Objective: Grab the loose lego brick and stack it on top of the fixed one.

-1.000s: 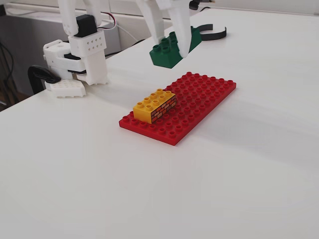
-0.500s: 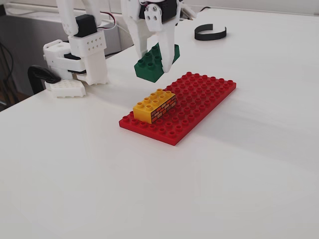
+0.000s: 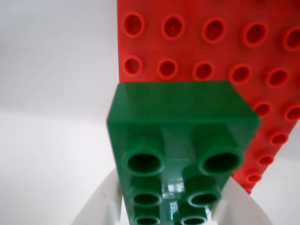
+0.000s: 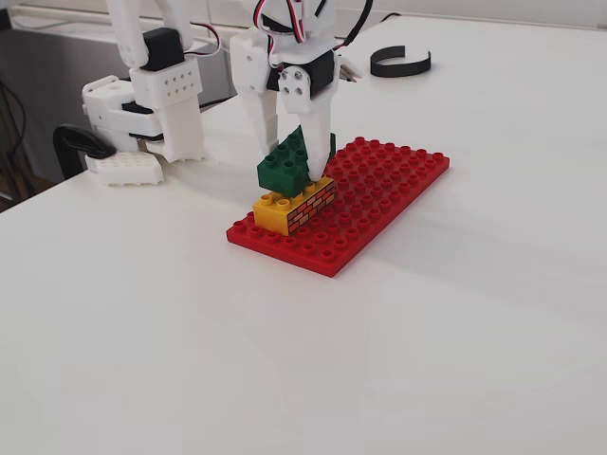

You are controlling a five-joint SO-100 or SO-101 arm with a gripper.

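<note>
In the fixed view my white gripper [image 4: 289, 161] is shut on the dark green loose lego brick [image 4: 283, 169], which hangs tilted right over the yellow fixed one [image 4: 296, 204] and touches or nearly touches its studs. The yellow brick with the brick-wall print sits on the red baseplate [image 4: 379, 190] near its left front corner. From the wrist camera the green brick [image 3: 180, 136] fills the centre between my white fingers [image 3: 101, 201]. The red baseplate [image 3: 211, 51] lies behind it. The yellow brick is hidden in that view.
The arm's white base [image 4: 156, 104] stands at the back left of the white table, with a black clamp [image 4: 81, 142] at the table edge. A black curved clip [image 4: 400, 63] lies at the back beyond the baseplate.
The gripper has carried the green brick down and toward the front left, from above the baseplate's far edge to just over the yellow brick.
</note>
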